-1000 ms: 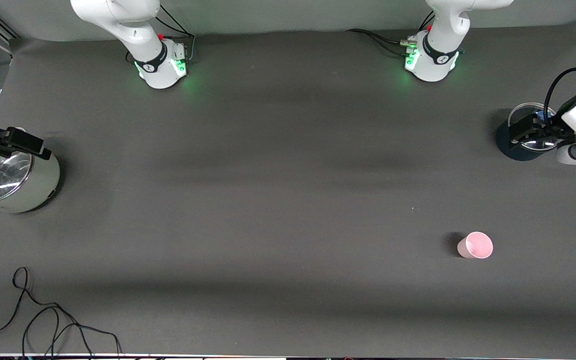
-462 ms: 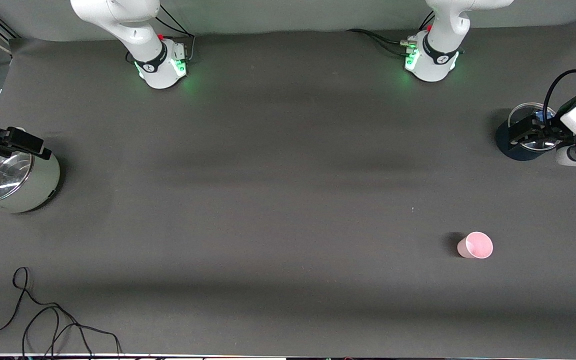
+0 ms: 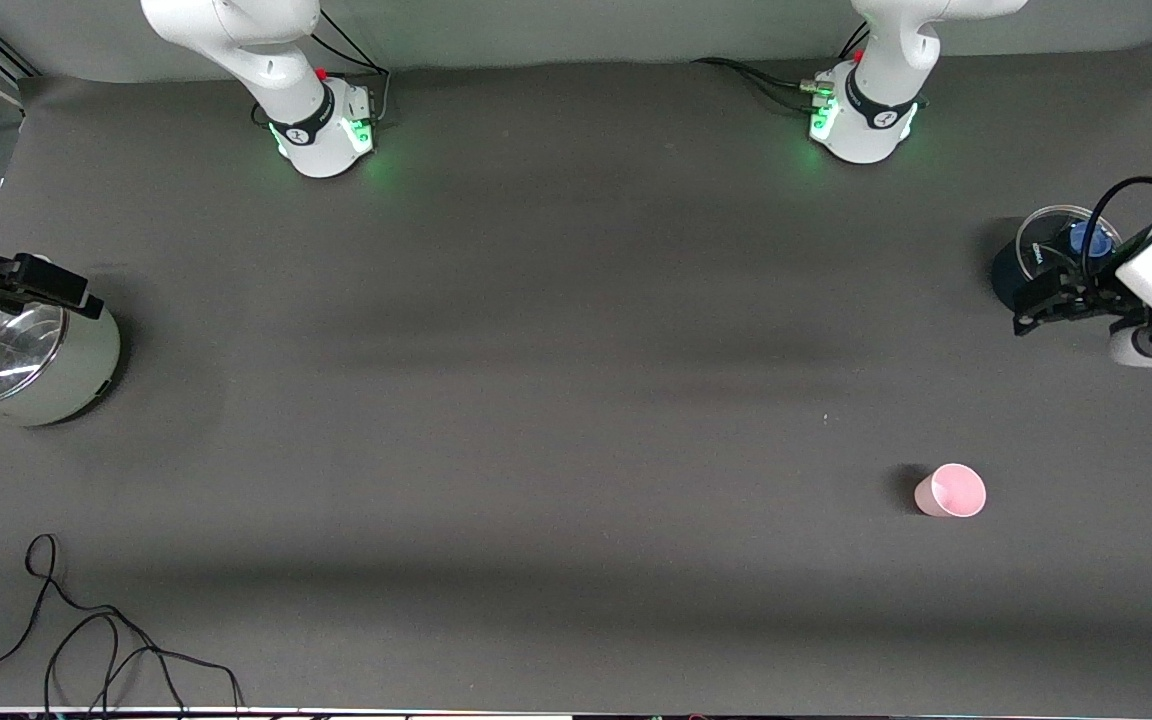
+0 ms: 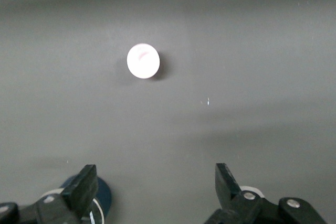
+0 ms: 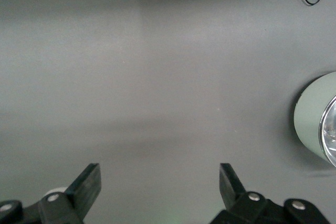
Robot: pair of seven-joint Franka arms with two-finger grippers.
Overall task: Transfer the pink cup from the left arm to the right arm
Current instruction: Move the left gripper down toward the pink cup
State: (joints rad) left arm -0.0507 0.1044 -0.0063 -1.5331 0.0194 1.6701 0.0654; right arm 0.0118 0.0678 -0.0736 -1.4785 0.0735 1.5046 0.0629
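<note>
The pink cup (image 3: 951,490) stands upright on the dark mat toward the left arm's end of the table, and also shows in the left wrist view (image 4: 143,61). My left gripper (image 3: 1041,305) is open and empty over the mat at the rim of a dark blue pot, well apart from the cup. In its wrist view (image 4: 156,182) the jaws stand wide with only mat between them. My right gripper (image 3: 56,285) is open and empty over the rim of a silver pot at the right arm's end; its wrist view (image 5: 159,182) shows bare mat between the jaws.
A dark blue pot with a glass lid (image 3: 1021,265) stands at the left arm's end, seen also in the left wrist view (image 4: 100,198). A silver pot with a glass lid (image 3: 26,365) stands at the right arm's end. A black cable (image 3: 86,640) lies near the front edge.
My left gripper has moved off the top of the dark blue pot, toward the cup's side of it. The right arm and the cup have not moved.
</note>
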